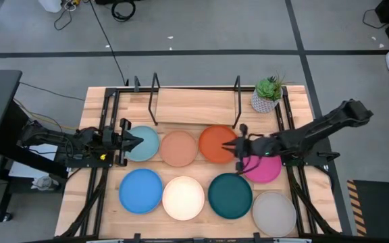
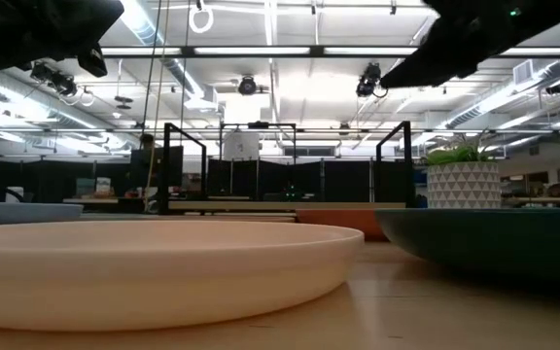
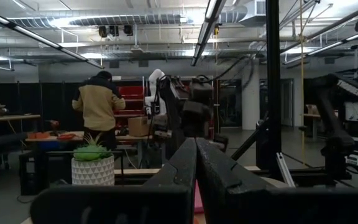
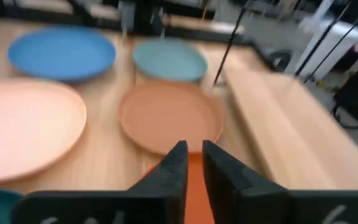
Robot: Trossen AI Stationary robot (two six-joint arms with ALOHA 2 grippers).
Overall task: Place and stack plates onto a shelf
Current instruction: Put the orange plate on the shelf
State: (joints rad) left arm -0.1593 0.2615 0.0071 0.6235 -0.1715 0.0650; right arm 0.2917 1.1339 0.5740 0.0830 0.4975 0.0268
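Observation:
Eight plates lie flat on the table in two rows. The far row is light blue (image 1: 147, 143), peach (image 1: 178, 148), orange (image 1: 216, 143) and magenta (image 1: 265, 169). The near row is bright blue (image 1: 140, 190), cream (image 1: 183, 198), dark teal (image 1: 229, 196) and grey (image 1: 274, 212). The shelf (image 1: 194, 101) stands bare behind them at the far edge. My left gripper (image 1: 130, 143) hangs over the light blue plate's left rim, fingers shut (image 3: 196, 163). My right gripper (image 1: 238, 145) hovers at the orange plate's right rim, fingers all but together (image 4: 194, 160), with orange (image 4: 194, 186) showing below them.
A small potted plant (image 1: 267, 94) stands at the shelf's right end, close behind my right arm. Black frame rails run along both table sides (image 1: 107, 121). In the low view the cream plate (image 2: 154, 267) and teal plate (image 2: 494, 243) fill the foreground. A person (image 3: 98, 106) stands far off.

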